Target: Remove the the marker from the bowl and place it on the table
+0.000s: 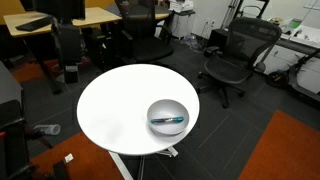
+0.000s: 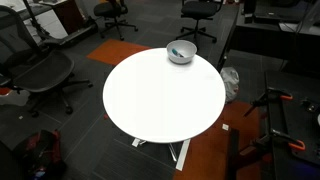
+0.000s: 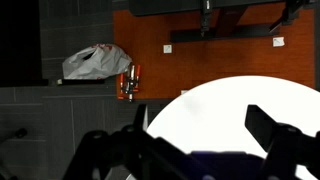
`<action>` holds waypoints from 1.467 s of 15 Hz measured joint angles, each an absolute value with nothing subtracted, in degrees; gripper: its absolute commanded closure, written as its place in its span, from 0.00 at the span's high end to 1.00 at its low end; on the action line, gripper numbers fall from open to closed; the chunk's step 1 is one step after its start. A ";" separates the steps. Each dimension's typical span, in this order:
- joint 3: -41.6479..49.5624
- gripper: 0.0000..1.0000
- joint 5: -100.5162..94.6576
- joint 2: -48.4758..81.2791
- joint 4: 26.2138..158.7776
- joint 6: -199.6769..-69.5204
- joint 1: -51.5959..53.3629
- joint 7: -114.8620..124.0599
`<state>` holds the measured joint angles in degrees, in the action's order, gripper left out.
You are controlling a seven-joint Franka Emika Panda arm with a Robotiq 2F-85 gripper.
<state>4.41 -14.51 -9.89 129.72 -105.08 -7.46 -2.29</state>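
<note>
One worktop (image 1: 120, 105), round and white. It carries one bowl (image 1: 168, 117) and nothing else you can see. The bowl is white and sits close to the rim in both exterior views (image 2: 181, 51).

One marker (image 1: 168, 120), dark in the middle with teal ends. It lies inside the bowl across its hollow, touching the inside and well below the rim. In an exterior view it shows only as a small teal streak (image 2: 178, 53).

Your gripper (image 3: 200, 150) appears in the wrist view. Its two dark fingers (image 3: 285, 140) are spread wide with nothing between them, and a slice of white worktop shows behind them.

On the floor in the wrist view there is one white plastic bag (image 3: 97, 62). Just beside it are two clamps with orange-red handles.

Three black office chairs (image 2: 42, 72) stand around the worktop in an exterior view, none touching it.
</note>
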 measured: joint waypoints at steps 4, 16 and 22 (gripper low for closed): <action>4.41 1.00 -14.51 -9.89 129.71 -105.09 -7.46 -2.29; 5.64 1.00 -13.36 -5.23 129.05 -114.33 -7.39 -2.29; 8.77 1.00 -5.86 1.97 126.21 -125.24 -8.17 -2.29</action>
<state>8.77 -5.86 1.97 126.21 -125.24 -8.17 -2.29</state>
